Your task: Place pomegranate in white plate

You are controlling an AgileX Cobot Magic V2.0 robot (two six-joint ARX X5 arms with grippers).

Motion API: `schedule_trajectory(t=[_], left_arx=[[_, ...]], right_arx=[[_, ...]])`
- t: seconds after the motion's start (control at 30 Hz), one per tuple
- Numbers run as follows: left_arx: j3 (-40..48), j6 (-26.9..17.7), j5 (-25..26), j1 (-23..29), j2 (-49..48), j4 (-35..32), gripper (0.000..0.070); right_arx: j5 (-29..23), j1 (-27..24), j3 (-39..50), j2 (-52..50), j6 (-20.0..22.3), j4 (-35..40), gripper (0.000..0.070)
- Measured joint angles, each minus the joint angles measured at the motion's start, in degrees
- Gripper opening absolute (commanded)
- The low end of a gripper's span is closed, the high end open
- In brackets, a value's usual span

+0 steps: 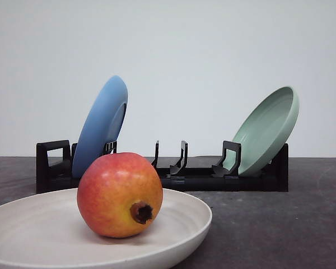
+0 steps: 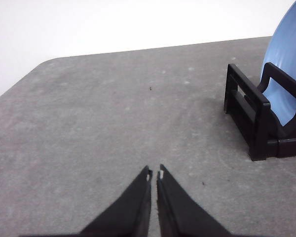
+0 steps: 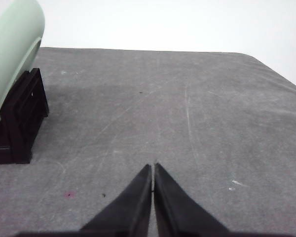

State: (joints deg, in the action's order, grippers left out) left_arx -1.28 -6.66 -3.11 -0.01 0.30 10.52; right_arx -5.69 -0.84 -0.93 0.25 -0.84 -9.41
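The round red pomegranate, its skin fading to yellow-orange low down, sits inside the shallow off-white plate at the near edge of the grey surface. It rests on the plate's floor, right of the plate's middle, with its dark brown puckered calyx turned toward the front camera and slightly downward. Nothing touches the fruit.

Behind the plate stands a black plastic dish rack. A blue plate leans in its left slots and a pale green plate leans in its right end, both tilted rightward. The middle slots of the rack hold no dish.

My left tool hovers over bare grey surface, its two black fingertips brought together with only a hairline gap, holding nothing; the rack's end and the blue plate's edge lie off to one side. My right tool is likewise closed on nothing, above bare surface, with the rack's other end and the green plate nearby.
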Motion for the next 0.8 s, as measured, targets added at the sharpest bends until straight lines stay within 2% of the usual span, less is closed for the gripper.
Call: schedule_trajectory(t=[0.8], left_arx=[[0.00, 0.00, 0.00, 0.00, 0.00, 0.00, 0.0000]], right_arx=[[0.00, 0.00, 0.00, 0.00, 0.00, 0.00, 0.0001]])
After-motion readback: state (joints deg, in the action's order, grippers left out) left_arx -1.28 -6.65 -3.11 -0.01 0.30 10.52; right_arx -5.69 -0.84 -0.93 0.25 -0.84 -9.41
